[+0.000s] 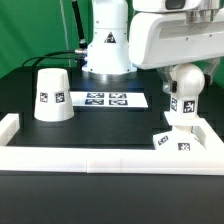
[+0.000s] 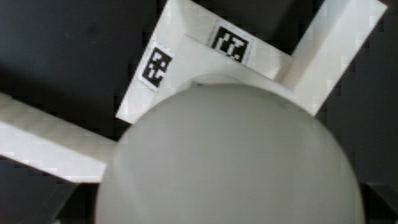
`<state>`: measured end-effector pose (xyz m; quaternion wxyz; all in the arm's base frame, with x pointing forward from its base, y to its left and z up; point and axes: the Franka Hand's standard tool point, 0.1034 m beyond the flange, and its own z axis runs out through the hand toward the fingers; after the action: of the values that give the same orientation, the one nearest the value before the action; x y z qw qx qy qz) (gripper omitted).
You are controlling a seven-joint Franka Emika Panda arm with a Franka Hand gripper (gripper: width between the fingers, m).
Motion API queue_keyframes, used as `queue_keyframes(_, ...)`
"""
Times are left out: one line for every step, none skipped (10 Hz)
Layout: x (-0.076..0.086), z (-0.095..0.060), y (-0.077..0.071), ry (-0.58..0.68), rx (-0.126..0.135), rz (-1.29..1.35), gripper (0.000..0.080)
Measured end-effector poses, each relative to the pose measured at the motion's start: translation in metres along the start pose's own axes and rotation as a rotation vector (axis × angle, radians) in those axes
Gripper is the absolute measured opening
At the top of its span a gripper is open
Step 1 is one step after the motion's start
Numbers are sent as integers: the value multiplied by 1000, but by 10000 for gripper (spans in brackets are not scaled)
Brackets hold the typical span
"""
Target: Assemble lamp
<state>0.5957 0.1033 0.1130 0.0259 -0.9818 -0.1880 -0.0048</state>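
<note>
The ball-shaped white bulb (image 1: 187, 82) hangs stem down under the arm's hand at the exterior view's right. Its tagged stem (image 1: 184, 106) is just over the flat square base (image 1: 171, 140); I cannot tell if they touch. My gripper (image 1: 187, 72) sits around the ball, shut on it, with the fingers showing at both sides. In the wrist view the bulb (image 2: 222, 150) fills most of the picture, the gripper's fingertips show at both sides of it, at the bottom, and the tagged base (image 2: 214, 55) lies beyond. The tapered shade (image 1: 52, 95) stands mouth down at the exterior view's left, apart.
The marker board (image 1: 106, 99) lies in the middle of the dark table, before the white robot pedestal (image 1: 106, 45). A white rail (image 1: 100, 158) borders the table's front, with corner pieces at the left (image 1: 8, 128) and right (image 1: 208, 135).
</note>
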Motion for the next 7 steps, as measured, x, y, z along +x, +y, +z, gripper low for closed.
queue_keyframes(-1, 0, 1, -1, 3, 145, 577)
queue_keyframes(-1, 1, 1, -1, 6, 300, 577)
queue_keyframes(-2, 0, 1, -2, 4, 411, 577)
queue_keyframes(-2, 0, 2, -4, 5, 517, 578)
queue_keyframes(-2, 1, 3, -7, 7, 629, 579)
queue_keyframes(-2, 1, 3, -7, 8, 710, 579)
queue_keyframes(-2, 1, 3, -8, 7, 792, 579)
